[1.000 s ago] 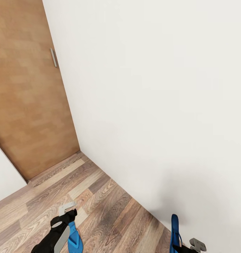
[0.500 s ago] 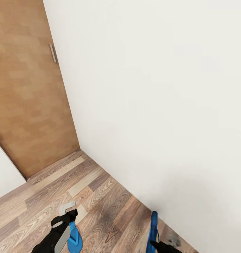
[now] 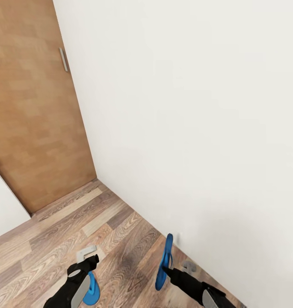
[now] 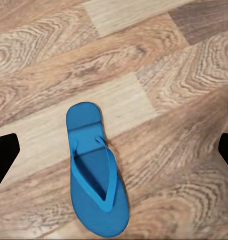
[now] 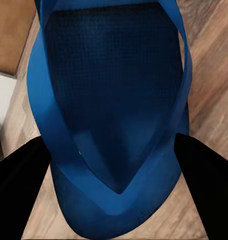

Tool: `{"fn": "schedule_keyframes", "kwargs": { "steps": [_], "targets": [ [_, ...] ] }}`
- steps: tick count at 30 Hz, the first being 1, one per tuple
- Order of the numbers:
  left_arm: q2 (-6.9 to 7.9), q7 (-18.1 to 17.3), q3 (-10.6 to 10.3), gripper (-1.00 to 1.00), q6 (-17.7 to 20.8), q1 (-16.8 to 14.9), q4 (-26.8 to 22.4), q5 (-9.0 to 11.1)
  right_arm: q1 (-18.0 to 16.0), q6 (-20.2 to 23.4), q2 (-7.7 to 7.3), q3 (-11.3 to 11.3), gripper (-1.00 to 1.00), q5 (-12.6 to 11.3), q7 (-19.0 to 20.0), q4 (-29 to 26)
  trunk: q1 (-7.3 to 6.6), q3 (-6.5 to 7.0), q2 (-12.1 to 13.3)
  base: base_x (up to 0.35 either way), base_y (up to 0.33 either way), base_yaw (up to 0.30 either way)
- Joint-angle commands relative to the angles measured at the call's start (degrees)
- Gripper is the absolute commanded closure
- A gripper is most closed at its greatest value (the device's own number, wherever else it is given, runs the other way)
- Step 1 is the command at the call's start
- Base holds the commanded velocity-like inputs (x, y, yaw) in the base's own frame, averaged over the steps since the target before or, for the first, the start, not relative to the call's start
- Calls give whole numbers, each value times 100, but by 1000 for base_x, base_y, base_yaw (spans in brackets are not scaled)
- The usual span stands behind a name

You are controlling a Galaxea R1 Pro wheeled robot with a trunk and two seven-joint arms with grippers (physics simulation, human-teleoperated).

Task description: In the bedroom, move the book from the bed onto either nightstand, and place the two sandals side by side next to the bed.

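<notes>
One bright blue sandal [image 3: 93, 291] lies flat on the plank floor, sole down, strap up [image 4: 96, 175]. My left gripper [image 3: 90, 255] hovers just above it, open, its dark fingertips [image 4: 4, 155] wide apart on either side and touching nothing. The other sandal [image 3: 165, 259] hangs off the floor, standing on edge close to the wall, with my right gripper [image 3: 165, 270] shut on it; up close its strap and footbed [image 5: 114, 100] sit between the two black fingers [image 5: 24, 195]. Bed, book and nightstands are out of view.
A white wall [image 3: 197, 128] runs close along the right arm. A brown wooden door [image 3: 35, 107] with a metal handle [image 3: 63, 60] closes the corner at the back left. Wood plank floor [image 3: 69, 222] stretches between them.
My right gripper has carried its sandal leftward and further from the wall, toward the sandal on the floor. The left arm has barely moved.
</notes>
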Motion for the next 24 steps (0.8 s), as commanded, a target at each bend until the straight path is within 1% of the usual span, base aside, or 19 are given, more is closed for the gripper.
{"fn": "schedule_keyframes", "kwargs": {
  "steps": [1, 2, 4, 6, 15, 19, 24],
  "targets": [
    [-23, 24, -5, -100, 26, 0, -12, 24, -4, 219, 41, -34, 100, -57, 20, -71, 21, -23, -44, 0, 0, 0],
    [-45, 24, -7, -100, 26, 0, -11, 24, -4, 381, 69, -34, 100, -59, 23, -151, 43, -41, -84, 0, 0, 0],
    [-71, 24, -8, -100, 27, 0, -11, 23, -5, 646, 101, -37, 100, -61, 32, -353, 48, -86, -86, 0, 0, 0],
    [-81, 24, -9, -100, 27, 0, -11, 22, -6, 774, 117, -38, 100, -66, 38, -508, 54, -130, -89, 0, 0, 0],
    [-74, 30, -4, -100, 34, 0, -11, 16, -6, 879, 142, -30, 100, -65, 67, -624, 77, -329, -101, 0, 0, 0],
    [-68, 32, -1, -100, 36, 0, -19, 10, -6, 1204, 139, -1, 100, -62, 78, -635, 87, -418, -106, 0, 0, 0],
    [-59, 33, 0, -100, 43, 0, -20, 7, -6, 1300, 137, 5, 100, -62, 81, -637, 100, -529, -113, 0, 0, 0]
  ]
}}
